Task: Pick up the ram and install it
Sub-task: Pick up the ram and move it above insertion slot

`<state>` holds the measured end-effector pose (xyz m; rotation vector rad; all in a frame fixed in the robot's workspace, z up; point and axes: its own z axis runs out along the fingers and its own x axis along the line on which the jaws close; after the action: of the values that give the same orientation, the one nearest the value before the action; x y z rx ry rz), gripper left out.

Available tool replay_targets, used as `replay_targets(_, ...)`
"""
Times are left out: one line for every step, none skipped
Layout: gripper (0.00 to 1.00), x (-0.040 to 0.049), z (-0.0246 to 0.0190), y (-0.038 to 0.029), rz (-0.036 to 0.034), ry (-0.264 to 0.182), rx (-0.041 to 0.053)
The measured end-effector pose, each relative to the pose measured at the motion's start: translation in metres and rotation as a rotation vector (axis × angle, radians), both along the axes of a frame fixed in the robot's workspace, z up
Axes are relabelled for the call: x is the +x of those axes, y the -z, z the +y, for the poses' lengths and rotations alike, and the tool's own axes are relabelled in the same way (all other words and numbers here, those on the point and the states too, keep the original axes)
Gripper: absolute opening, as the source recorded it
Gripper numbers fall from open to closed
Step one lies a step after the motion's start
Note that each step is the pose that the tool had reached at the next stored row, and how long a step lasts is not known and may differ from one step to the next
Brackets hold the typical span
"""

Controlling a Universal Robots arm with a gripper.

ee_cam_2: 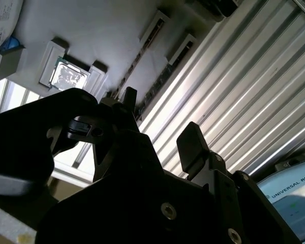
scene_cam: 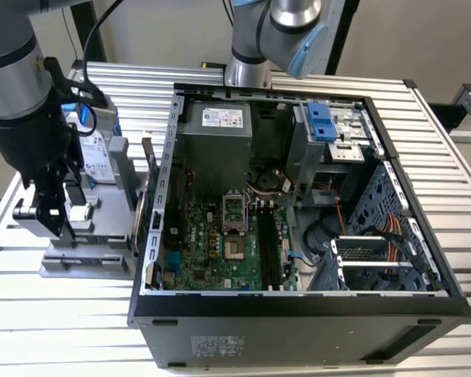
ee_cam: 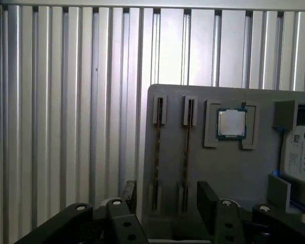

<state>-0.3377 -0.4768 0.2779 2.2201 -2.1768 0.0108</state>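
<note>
Two ram sticks stand on edge in a grey holder plate point(ee_cam: 234, 173). In the first wrist view they are thin dark strips, one ram stick point(ee_cam: 157, 152) beside the other point(ee_cam: 186, 152). The second wrist view shows them as a ram strip point(ee_cam_2: 141, 57) and its neighbour point(ee_cam_2: 165, 76). My gripper point(ee_cam: 168, 195) hangs above the plate, open and holding nothing; its black fingers point(ee_cam: 208, 198) show in both wrist views, fingertips point(ee_cam_2: 193, 145) wide apart. In the exterior view the gripper point(scene_cam: 56, 216) is over the holder at the exterior view's left, away from the motherboard's long black slots point(scene_cam: 267, 247).
The holder also carries a square silver processor chip point(ee_cam: 231, 123) and a silver hard drive point(ee_cam: 300, 152). An open computer case point(scene_cam: 298, 306) stands on the ribbed metal table point(scene_cam: 55, 330), with a second arm's base point(scene_cam: 247, 71) behind it.
</note>
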Motion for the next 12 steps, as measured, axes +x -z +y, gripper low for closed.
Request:
replay_targets(1.00,0.0000,0.0000,0.0008,-0.0001,0.000,0.0001)
replay_targets(1.00,0.0000,0.0000,0.0015,0.0000,0.000,0.0000)
replay_targets(1.00,0.0000,0.0000,0.0023,0.0001,0.000,0.0000)
replay_targets(1.00,0.0000,0.0000,0.0029,0.0000,0.000,-0.0004)
replay_targets(1.00,0.0000,0.0000,0.0035,0.0001,0.000,-0.0018)
replay_targets(1.00,0.0000,0.0000,0.0040,0.0002,0.000,-0.0026)
replay_targets(1.00,0.0000,0.0000,0.0044,0.0001,0.000,-0.0027)
replay_targets(1.00,0.0000,0.0000,0.0048,0.0001,0.000,-0.0028)
replay_targets(1.00,0.0000,0.0000,0.0054,0.0001,0.000,-0.0029)
replay_targets(1.00,0.0000,0.0000,0.0061,0.0000,0.000,-0.0032)
replay_targets(1.00,0.0000,0.0000,0.0069,0.0001,0.000,-0.0036)
replay_targets(1.00,0.0000,0.0000,0.0077,0.0001,0.000,-0.0040)
